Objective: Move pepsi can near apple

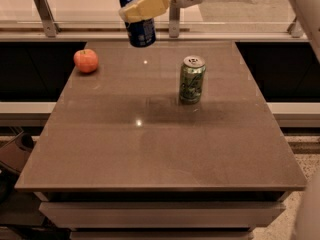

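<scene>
The blue pepsi can [140, 30] hangs in the air above the far edge of the table, slightly tilted, its silver top near the frame's upper edge. My gripper [145, 6] is shut on the pepsi can, its yellowish fingers [148, 5] wrapped across the can's upper half, with the white arm reaching in from the upper right. The red-orange apple [86, 60] sits on the table at the far left, to the left of and below the held can.
A green can [192, 79] stands upright on the brown table [150, 149] right of centre. A railing with metal posts [44, 13] runs behind the far edge. Dark gaps lie on both sides of the table.
</scene>
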You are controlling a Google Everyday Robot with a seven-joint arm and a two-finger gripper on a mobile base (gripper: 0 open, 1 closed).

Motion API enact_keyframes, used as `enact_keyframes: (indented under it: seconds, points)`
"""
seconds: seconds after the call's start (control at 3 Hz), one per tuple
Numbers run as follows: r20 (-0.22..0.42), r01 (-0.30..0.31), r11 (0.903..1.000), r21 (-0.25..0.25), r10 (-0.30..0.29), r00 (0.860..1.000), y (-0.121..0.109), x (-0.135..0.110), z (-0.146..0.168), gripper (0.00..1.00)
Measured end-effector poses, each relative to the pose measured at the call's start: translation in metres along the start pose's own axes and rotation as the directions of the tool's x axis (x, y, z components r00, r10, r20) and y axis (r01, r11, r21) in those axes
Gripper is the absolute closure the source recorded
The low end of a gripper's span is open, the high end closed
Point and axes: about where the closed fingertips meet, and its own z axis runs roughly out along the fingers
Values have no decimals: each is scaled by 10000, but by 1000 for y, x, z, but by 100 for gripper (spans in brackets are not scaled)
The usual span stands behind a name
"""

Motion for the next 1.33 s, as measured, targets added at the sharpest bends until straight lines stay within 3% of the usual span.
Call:
enact_keyframes:
  seconds: [0.33, 0.67, 1.33]
  points:
    - [-21, -151, 9987, -480, 150, 9999, -22, 3, 28, 100]
    - [69, -251, 9984, -516, 255, 9997, -36, 10, 49, 100]
    - [413, -510, 9972, 544, 488, 9980, -68, 44, 79, 100]
